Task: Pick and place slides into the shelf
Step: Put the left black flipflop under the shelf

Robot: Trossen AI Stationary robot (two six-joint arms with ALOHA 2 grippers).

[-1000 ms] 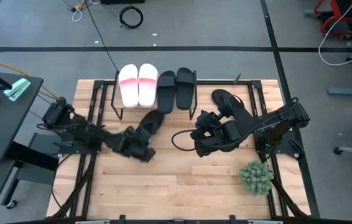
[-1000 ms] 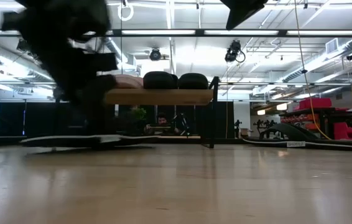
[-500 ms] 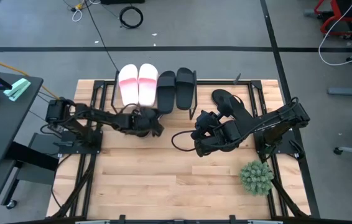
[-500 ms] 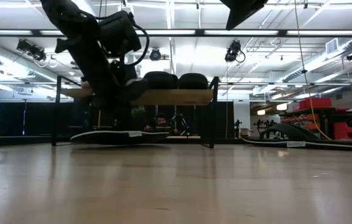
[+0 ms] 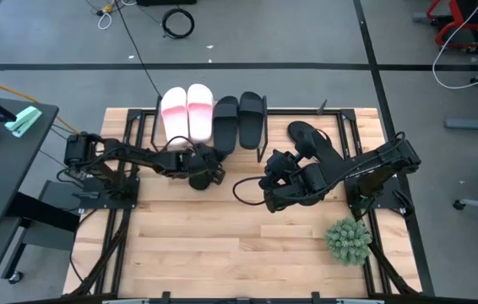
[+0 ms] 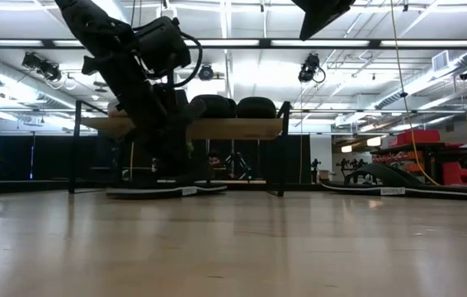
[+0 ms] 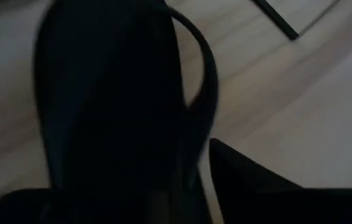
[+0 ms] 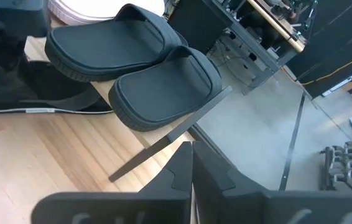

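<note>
My left gripper point(image 5: 203, 173) reaches from the table's left to the shelf's point(image 6: 242, 128) near side and is opening on a thin black flip-flop point(image 6: 167, 190), which lies flat under the top board. In the left wrist view the flip-flop point(image 7: 107, 112) fills about half the picture. Two pale pink slides point(image 5: 188, 114) and two black broad-band slides point(image 5: 239, 120) rest sole-down on the top board. The second flip-flop point(image 5: 311, 139) lies on the table to the shelf's right. My right gripper point(image 5: 271, 181) waits shut near the shelf's right end. My left gripper is letting go of the black flip-flop at the end nearest me, coming down at a slant from the table's left. One finger point(image 7: 250, 177) shows beside the sole's edge, below the thong strap point(image 7: 208, 68); the gripper hides the contact itself. The sole lies flat under the shelf.
A spiky green plant ball point(image 5: 347, 239) stands at the table's right near corner. A black cable loops above the table next to my right gripper point(image 8: 191, 165). Bare slatted wood stretches across the near half of the table.
My left gripper has swung from the table's middle toward the far edge and the shelf, taking the flip-flop along. The flip-flop has slid to the right and turned, and now lies with its length under the shelf's top board.
</note>
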